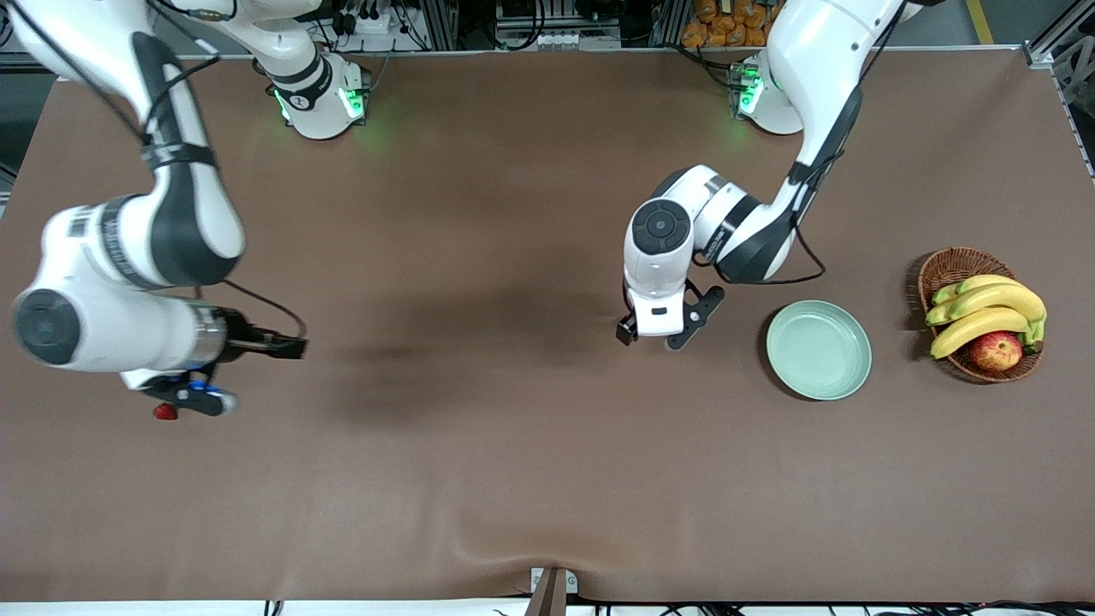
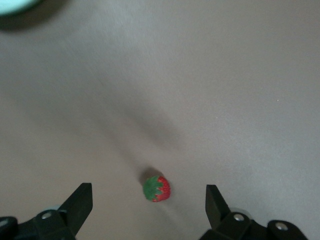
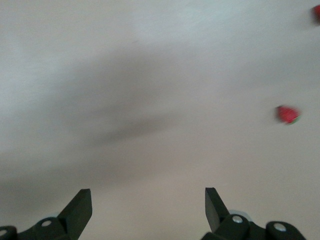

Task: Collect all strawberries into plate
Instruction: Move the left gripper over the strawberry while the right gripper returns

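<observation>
**Both claws open over the brown desk, plate bare**

Front view: left claw (image 1: 652, 335) hangs with fingers spread over the desk's middle, beside the mint plate (image 1: 819, 349), which holds nothing. Right claw (image 1: 190, 395) hangs near the desk edge at the right arm's end, high above the desk, with one strawberry (image 1: 164, 411) off to the side. A basket (image 1: 949, 267) of bananas (image 1: 985, 312) and an apple (image 1: 996, 350) sits at the left arm's end.

Left wrist view: a second strawberry (image 2: 156, 188) lies on the desk between the spread fingers (image 2: 80, 202).

Right wrist view: fingers (image 3: 79, 206) apart, gripping nothing; one blurred strawberry (image 3: 287, 114) lies off to the side, and a red speck (image 3: 317, 12) shows at the frame's corner.
</observation>
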Controlling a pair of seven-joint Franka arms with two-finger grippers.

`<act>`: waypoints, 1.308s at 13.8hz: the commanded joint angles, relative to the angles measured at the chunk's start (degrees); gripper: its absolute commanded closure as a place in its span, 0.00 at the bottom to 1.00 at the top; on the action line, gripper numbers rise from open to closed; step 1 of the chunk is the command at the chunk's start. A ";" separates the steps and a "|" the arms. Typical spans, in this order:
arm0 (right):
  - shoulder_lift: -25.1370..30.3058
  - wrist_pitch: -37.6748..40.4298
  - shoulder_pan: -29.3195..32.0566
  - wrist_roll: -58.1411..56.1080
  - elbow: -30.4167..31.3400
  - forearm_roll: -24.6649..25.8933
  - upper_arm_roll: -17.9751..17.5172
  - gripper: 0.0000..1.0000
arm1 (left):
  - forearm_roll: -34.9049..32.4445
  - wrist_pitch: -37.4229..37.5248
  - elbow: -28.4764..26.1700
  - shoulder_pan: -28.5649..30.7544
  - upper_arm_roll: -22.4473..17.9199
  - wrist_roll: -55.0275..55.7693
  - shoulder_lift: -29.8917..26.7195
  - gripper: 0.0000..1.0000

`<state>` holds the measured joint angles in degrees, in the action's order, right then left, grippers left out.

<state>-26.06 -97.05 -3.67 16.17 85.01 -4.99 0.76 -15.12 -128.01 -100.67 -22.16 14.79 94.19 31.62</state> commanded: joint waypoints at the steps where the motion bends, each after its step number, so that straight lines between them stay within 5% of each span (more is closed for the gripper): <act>1: 3.46 -4.01 4.10 -4.04 6.90 6.38 -1.20 0.00 | -1.58 -3.81 0.30 -0.96 -0.11 6.94 2.65 0.00; 4: 7.50 -16.72 6.20 -4.30 19.45 9.55 -1.11 0.00 | -2.28 -7.52 -0.05 -2.44 -0.29 11.80 4.85 0.00; 7: 6.90 -25.98 10.59 -10.52 25.28 10.18 -1.20 0.00 | -9.04 -7.61 -0.14 -2.81 -0.20 15.83 6.70 0.00; 14: 1.20 -33.37 18.42 -19.84 25.91 11.06 -1.20 0.10 | -11.51 -7.61 -2.25 -2.19 -0.20 16.55 7.06 0.00; 18: -1.54 -35.14 18.96 -20.21 26.34 10.62 -1.38 0.24 | -11.51 -7.61 -2.08 -2.19 -0.20 17.61 6.97 0.21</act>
<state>-26.99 -131.22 14.25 -3.66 110.72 4.68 0.73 -25.04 -134.92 -102.38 -24.46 14.52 110.22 39.01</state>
